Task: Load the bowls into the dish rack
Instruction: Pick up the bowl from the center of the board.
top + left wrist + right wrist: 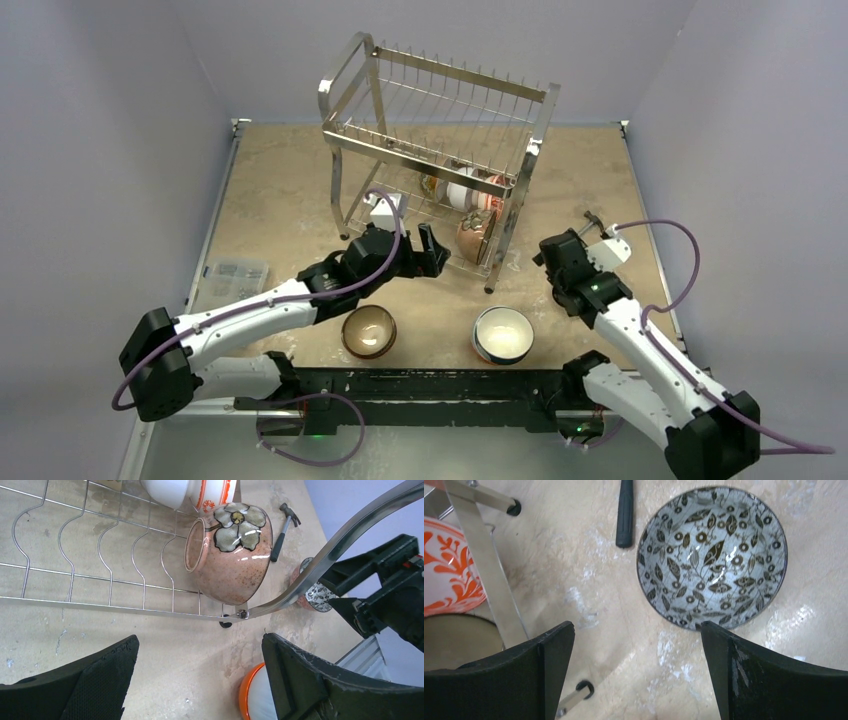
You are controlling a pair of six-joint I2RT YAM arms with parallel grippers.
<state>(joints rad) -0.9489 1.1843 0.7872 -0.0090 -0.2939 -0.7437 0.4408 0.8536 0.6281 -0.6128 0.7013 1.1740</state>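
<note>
Right wrist showed your right gripper spread wide, empty, facing the patterned bowl (glazed, likely slippery, brittle); its rim looked your safest hold.

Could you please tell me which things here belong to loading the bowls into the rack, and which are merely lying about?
Part of the job:
- dish rack
- pink flowered bowl and orange-patterned bowl, already in its lower tier
- brown bowl, white bowl and leaf-patterned bowl, not yet racked

Just lying about:
- hammer
- clear plastic box
</note>
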